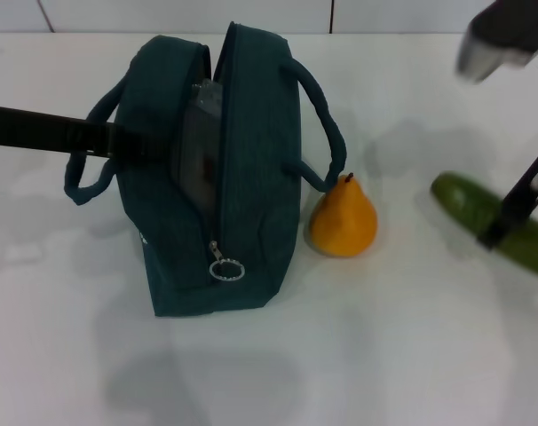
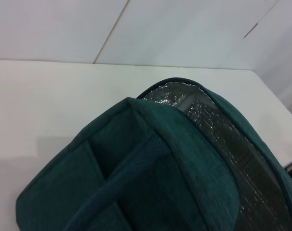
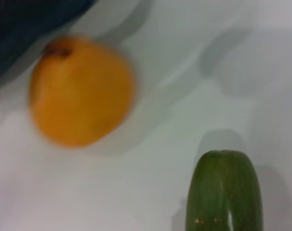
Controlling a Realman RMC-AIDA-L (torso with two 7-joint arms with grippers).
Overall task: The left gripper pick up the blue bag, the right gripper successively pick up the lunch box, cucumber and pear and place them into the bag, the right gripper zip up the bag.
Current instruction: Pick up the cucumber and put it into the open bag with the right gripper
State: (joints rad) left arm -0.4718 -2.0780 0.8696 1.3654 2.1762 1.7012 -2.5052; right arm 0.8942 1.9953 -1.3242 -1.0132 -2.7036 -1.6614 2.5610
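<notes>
The blue bag [image 1: 251, 177] stands upright on the white table with its top zip open; it fills the lower part of the left wrist view [image 2: 151, 183]. The grey lunch box [image 1: 198, 151] stands inside it. My left gripper [image 1: 131, 142] reaches in from the left and is shut on the bag's left side by the handle. The orange pear [image 1: 343, 224] stands just right of the bag and also shows in the right wrist view [image 3: 81, 91]. My right gripper [image 1: 504, 222] is shut on the green cucumber [image 1: 464, 202] at the far right, whose end shows in the right wrist view [image 3: 225, 192].
The zip pull with its metal ring [image 1: 225, 266] hangs at the bag's front end. The bag's silver lining [image 2: 223, 130] shows at the opening. White table [image 1: 384, 355] extends in front of the bag and pear.
</notes>
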